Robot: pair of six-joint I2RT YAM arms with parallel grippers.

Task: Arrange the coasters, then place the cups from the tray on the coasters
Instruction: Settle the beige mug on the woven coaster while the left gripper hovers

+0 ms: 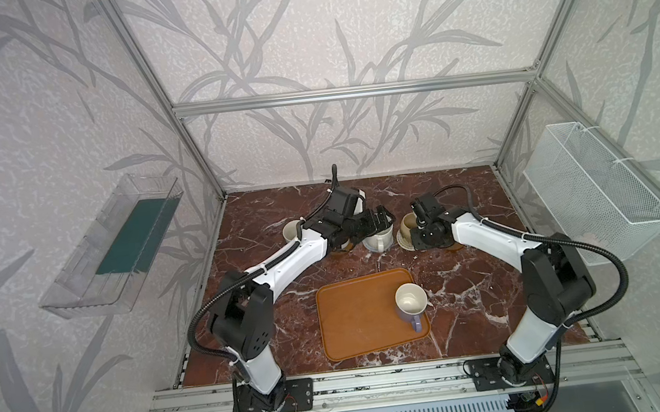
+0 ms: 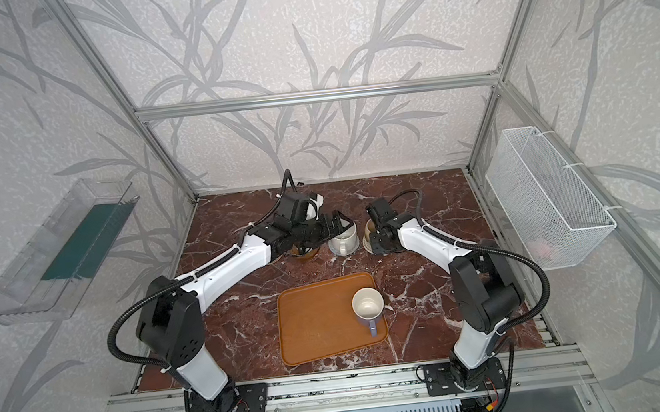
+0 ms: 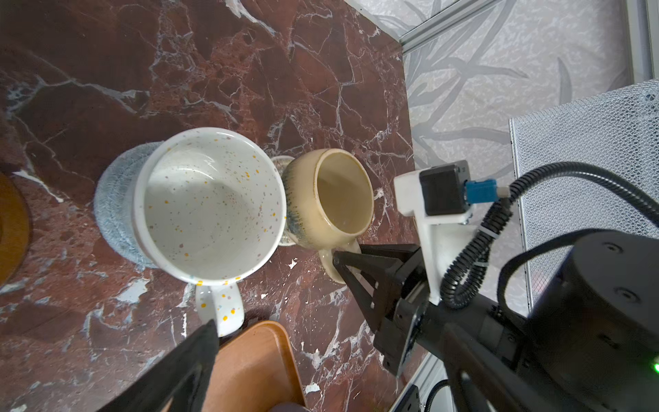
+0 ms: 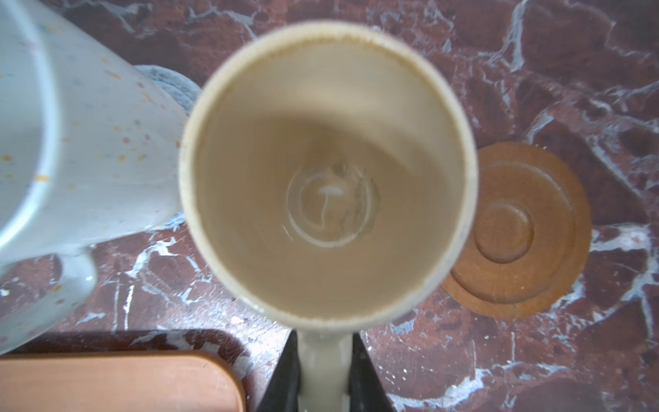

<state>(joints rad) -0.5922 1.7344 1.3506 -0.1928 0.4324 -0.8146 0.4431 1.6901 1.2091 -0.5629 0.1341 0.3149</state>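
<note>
Far left of the row, a cup (image 1: 292, 232) stands half hidden behind the left arm; its coaster cannot be seen. Left hand (image 1: 380, 220) hovers with jaws spread wide, holding nothing, over the speckled white cup (image 3: 210, 203). That cup sits on the grey-blue rope coaster (image 3: 116, 203), off-centre, so the coaster sticks out on one side. Next along, the cream-beige cup (image 4: 328, 171) is just beside the speckled one, bodies almost touching in the left wrist view. Right hand (image 4: 322, 374) is clamped on this cup's handle (image 3: 330, 262). A pale coaster edge (image 1: 404, 244) shows under the cup in a top view; whether the cup has landed flat or is hanging just above cannot be told. Right of it, a brown saucer-like coaster (image 4: 517, 228) lies bare on the worktop (image 1: 474, 283). Near the front, the tray (image 1: 356, 317) carries the lavender cup (image 1: 410, 302) at its right edge, handle toward the front. Risks, as I judge them: the two neighbouring cups are so close that any sideways drift while lowering or letting go could knock the speckled cup further off its coaster. A handle-only grip lets the cup swing or tilt. If released off-centre it could rock on the soft rope. The open left hand, close overhead, could clip a rim if either arm moves carelessly.
</note>
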